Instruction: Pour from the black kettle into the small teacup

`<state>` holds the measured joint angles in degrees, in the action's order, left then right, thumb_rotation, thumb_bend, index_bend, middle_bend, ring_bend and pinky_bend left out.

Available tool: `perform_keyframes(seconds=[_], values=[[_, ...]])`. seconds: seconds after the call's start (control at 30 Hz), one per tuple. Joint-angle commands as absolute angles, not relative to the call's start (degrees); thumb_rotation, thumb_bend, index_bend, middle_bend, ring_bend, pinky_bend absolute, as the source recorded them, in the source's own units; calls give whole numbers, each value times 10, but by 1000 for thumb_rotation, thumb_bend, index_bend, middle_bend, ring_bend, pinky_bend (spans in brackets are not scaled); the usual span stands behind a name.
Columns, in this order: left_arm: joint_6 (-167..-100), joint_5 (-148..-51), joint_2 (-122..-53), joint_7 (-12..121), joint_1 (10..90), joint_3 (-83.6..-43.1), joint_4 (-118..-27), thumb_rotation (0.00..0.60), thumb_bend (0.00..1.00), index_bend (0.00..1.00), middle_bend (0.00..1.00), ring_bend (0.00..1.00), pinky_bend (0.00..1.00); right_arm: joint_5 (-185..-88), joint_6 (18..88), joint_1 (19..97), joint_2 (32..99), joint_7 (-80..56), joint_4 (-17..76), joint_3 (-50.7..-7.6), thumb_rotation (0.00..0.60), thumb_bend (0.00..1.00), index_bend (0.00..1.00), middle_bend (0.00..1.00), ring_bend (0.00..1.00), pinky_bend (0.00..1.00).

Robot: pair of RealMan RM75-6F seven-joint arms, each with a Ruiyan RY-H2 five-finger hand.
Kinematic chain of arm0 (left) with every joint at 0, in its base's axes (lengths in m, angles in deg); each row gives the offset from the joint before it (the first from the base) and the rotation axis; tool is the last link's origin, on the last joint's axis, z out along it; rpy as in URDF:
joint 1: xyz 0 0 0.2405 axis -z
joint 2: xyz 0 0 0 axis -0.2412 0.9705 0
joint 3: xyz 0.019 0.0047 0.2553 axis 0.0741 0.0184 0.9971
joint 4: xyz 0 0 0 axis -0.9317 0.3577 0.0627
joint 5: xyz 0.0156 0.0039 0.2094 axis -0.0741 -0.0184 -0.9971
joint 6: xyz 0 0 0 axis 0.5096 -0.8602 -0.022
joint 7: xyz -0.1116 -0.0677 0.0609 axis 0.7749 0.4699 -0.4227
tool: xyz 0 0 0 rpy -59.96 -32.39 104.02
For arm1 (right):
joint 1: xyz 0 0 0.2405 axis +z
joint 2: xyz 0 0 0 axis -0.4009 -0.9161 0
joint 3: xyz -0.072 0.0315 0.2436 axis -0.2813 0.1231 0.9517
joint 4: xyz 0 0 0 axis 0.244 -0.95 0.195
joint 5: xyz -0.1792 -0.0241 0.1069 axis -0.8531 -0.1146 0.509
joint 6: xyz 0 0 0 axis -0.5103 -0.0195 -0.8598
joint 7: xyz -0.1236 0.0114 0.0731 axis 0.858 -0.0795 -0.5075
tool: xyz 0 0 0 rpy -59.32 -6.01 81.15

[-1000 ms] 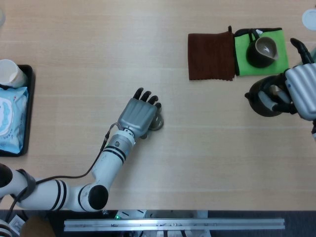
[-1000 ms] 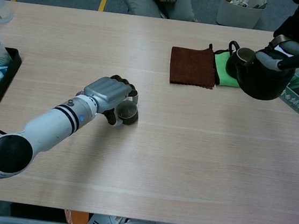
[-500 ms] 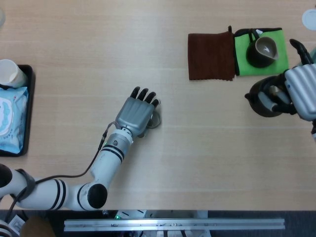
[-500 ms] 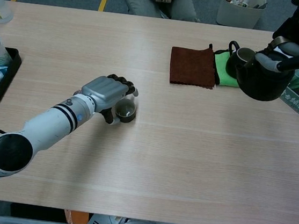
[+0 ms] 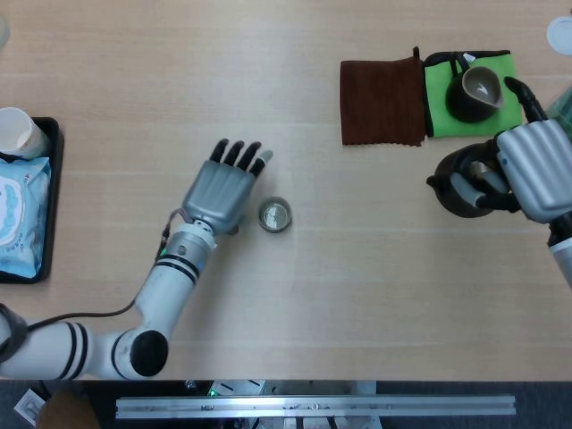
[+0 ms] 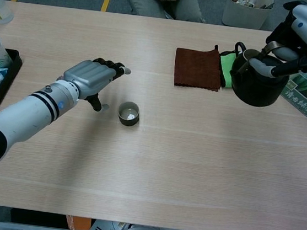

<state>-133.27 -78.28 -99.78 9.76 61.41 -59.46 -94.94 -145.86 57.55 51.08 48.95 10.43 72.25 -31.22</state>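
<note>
The small teacup [image 5: 274, 215] [image 6: 128, 113] stands alone on the table near its middle. My left hand [image 5: 221, 187] [image 6: 89, 78] hovers just left of the cup, fingers spread, holding nothing. The black kettle [image 5: 460, 183] [image 6: 254, 81] hangs above the table at the right, gripped by its handle in my right hand [image 5: 529, 170] [image 6: 303, 28]. Its spout points left.
A brown cloth [image 5: 382, 101] and a green cloth [image 5: 442, 105] carrying a dark pitcher [image 5: 476, 92] lie at the back right. A black tray [image 5: 52, 198] with a wipes pack [image 5: 20, 214] and a paper cup [image 5: 20, 131] is at the left edge.
My left hand let go of the teacup and drew back to the left, leaving the cup standing. My right hand carried the kettle slightly left.
</note>
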Motion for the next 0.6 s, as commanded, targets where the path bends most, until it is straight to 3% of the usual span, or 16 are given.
perform_keyframes(seconds=[0.03,0.6], values=[[-1351,-795,-950,115,596,-595,-971,600,295,0,32,0,43,-1454,571,516,498,109,722,-311,547,286,1000,988,929,46],[-1383,-896,-722,257,497,-577,-1050,600,296,0,37,0,43,-1421,552,557,583,156,696,-303,557,286,1000,989,929,46]])
